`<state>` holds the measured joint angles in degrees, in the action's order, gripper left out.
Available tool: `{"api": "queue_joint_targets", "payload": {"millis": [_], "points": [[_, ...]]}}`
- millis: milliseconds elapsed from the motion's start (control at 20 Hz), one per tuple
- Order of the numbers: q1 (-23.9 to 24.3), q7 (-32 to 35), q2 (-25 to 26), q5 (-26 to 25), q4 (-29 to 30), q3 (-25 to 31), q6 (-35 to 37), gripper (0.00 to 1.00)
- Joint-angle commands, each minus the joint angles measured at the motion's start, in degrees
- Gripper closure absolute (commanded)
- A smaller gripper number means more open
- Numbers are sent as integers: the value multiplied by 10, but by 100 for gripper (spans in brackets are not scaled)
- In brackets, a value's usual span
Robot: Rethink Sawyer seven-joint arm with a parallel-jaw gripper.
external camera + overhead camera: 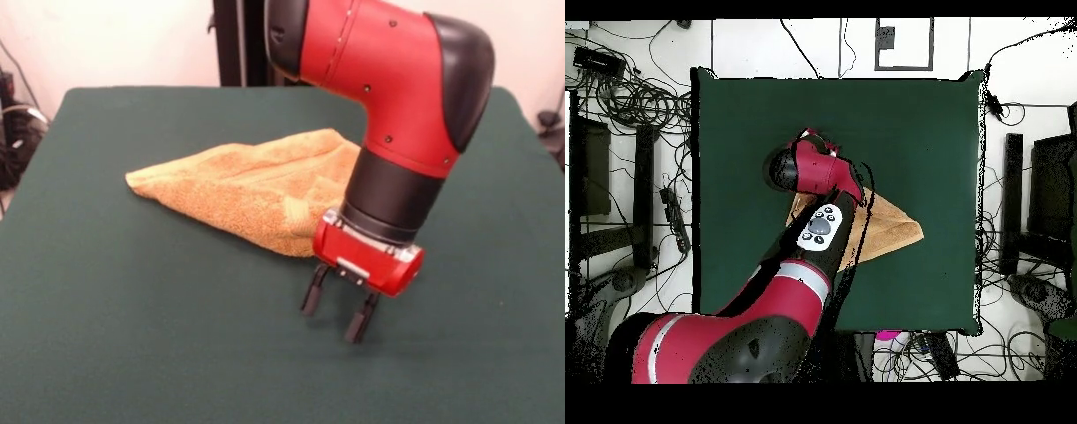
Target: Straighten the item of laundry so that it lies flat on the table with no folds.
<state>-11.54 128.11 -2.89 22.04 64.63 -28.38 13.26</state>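
Fingers [311, 293] on our gripper [338, 308] are spread, holding nothing, just beside the towel [252, 190]. It's mid-table [132, 336], folded into a triangle, so we reckon all the flattening's left.

We see tangled black cables [625, 95] strewn across the pale floor [765, 45] and a dark upright post [231, 42] behind.

White wall [115, 40] behind. Pale floor [1020, 75] strewn with black cables [635, 100]. Dark stands [1010, 205] at both sides.
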Motion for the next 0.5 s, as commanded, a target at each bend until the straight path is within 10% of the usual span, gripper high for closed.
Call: {"api": "queue_joint_targets", "payload": {"millis": [50,500], "points": [[-14,86,-86,32,27,95,168,0],[-19,117,-120,45,38,100,274,0]]}}
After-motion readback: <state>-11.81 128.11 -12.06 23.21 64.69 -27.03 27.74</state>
